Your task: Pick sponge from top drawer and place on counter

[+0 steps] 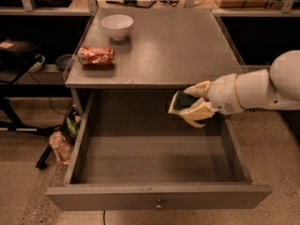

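My gripper (188, 103) is shut on the sponge (182, 102), whose dark green top and yellow foam show between the cream fingers (198, 113). It holds the sponge in the air over the right rear of the open top drawer (154, 161), just below and in front of the counter's (173, 41) front edge. The white arm comes in from the right. The drawer's floor is bare and its small round knob (160, 203) shows on the front panel.
A white bowl (117, 26) stands at the counter's back left. A crushed red can (96, 56) lies at its left edge. Shelves and cables run along the back. Clutter lies on the floor left of the cabinet (61, 144).
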`<action>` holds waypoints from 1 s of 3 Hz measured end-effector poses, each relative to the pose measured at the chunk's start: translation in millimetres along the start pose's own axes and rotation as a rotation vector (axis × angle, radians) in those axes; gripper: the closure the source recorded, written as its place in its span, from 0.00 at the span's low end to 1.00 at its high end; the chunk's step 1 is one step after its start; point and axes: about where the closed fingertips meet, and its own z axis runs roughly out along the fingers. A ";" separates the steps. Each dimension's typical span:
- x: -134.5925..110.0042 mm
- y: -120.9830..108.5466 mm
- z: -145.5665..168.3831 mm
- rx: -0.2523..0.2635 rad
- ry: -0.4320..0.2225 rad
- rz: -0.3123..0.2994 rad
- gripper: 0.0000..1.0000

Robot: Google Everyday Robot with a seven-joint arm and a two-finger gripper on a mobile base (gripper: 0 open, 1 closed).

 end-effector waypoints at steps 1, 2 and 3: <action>-10.7 -12.6 7.7 0.090 0.025 -0.024 1.00; -21.9 -38.8 24.4 0.179 0.034 -0.035 1.00; -21.9 -38.8 24.4 0.179 0.034 -0.035 1.00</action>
